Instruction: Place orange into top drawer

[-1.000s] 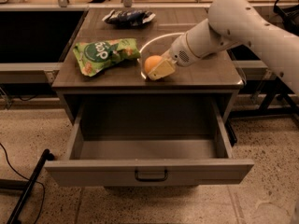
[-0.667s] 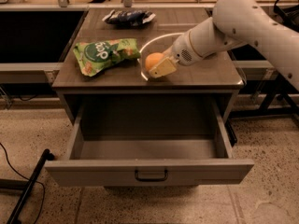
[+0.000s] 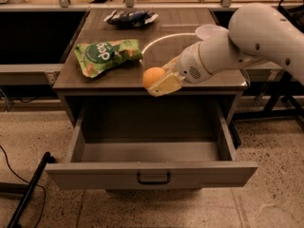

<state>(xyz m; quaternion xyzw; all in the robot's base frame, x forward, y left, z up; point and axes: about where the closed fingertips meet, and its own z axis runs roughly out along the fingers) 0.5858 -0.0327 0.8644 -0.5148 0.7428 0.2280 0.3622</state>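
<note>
I moved the gripper (image 3: pixel 158 82), clamped on the orange (image 3: pixel 152 75), fwd till above the open top drawer (image 3: pixel 95 175)'s back; drop's near imo.

At the front edge of the brown bench (image 3: pixel 114 78), the cream gripper (image 3: pixel 158 82) grips the orange (image 3: pixel 152 75), plainly orange. Top drawer (image 3: pixel 152 172) grey, handle (image 3: pixel 153 178) dark; bag (image 3: pixel 107 55) green.

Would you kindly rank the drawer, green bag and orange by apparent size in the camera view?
1. drawer, though it sits nearest the camera
2. green bag
3. orange, held in the claw at the countertop's front edge
</note>
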